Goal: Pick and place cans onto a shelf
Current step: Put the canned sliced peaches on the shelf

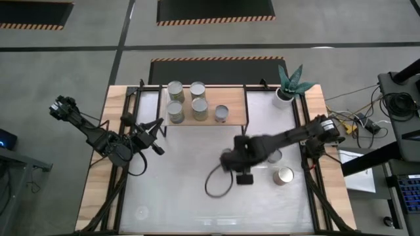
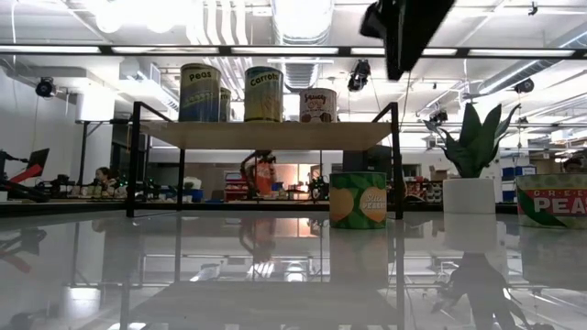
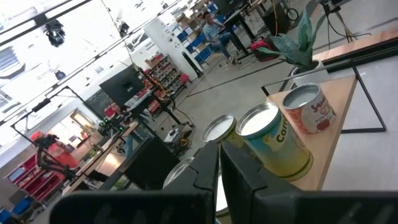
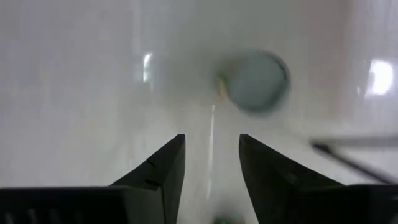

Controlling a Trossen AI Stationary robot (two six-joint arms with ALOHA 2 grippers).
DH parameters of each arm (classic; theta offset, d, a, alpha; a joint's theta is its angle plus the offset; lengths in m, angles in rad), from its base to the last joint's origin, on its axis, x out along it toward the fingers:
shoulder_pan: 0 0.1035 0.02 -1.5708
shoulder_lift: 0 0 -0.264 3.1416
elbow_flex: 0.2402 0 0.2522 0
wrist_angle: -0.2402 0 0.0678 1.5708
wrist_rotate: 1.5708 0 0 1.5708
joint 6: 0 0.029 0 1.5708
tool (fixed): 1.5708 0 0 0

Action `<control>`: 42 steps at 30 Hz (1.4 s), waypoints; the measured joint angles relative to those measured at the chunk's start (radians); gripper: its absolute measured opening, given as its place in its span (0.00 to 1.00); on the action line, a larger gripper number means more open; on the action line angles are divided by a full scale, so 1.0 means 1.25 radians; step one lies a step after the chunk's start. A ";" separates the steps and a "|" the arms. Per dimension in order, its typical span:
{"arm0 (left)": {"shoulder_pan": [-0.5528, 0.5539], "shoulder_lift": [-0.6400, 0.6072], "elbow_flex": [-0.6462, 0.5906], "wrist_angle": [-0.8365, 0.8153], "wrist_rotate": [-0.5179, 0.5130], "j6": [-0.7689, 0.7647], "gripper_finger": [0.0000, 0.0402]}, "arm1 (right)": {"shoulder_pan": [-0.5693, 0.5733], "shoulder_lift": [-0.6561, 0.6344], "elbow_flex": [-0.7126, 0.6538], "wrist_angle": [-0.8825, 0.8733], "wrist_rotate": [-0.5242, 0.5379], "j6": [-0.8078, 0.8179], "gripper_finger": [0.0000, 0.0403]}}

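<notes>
1. High view: the shelf (image 1: pixel 197 115) sits at the far middle of the table (image 1: pixel 177 196) w/ five cans on its board: four grouped toward its left, incl. one at (image 1: pixel 175 90), plus a fifth can (image 1: pixel 222 113) to their right. Two loose cans remain on the table: one (image 1: pixel 274 156) partly hidden under the right arm, another (image 1: pixel 283 176) just nearer. Right gripper (image 1: pixel 231 160) hovers mid-table, nothing in it. Left gripper (image 1: pixel 156 126) is parked near the shelf's left end.

2. Low view: shelf cans stand upright on the board; a green can (image 2: pixel 359 200) stands on the table by the shelf's right leg, a 2nd can (image 2: pixel 553 201) at the right edge. Potted plant (image 2: pixel 470 174) is in between, so mind it on approach.

3. Left wrist view: left fingers (image 3: pixel 205 180) pressed together, empty. Shelf cans lie just ahead. Best left idle.

4. Right wrist view: right gripper (image 4: pixel 211 165) part-open, a narrow gap, holding nothing. One blurred can lid (image 4: pixel 256 81) lies ahead on the table.

5. Judgement: step = reach for a loose can. Widen jaws past can width before descending, centre over the lid, grip mid-body, lift straight, and clear the shelf frame.
</notes>
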 joint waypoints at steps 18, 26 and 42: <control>0.000 0.000 0.000 0.000 0.000 0.000 0.00 | -0.064 0.000 -0.327 0.420 0.039 -0.157 0.25; 0.000 0.000 0.000 0.000 0.000 0.000 0.00 | -0.067 -0.003 -0.358 0.450 0.040 -0.168 0.07; 0.000 0.000 0.000 -0.002 0.000 0.000 0.00 | -0.058 -0.068 -0.173 0.247 0.014 -0.170 0.02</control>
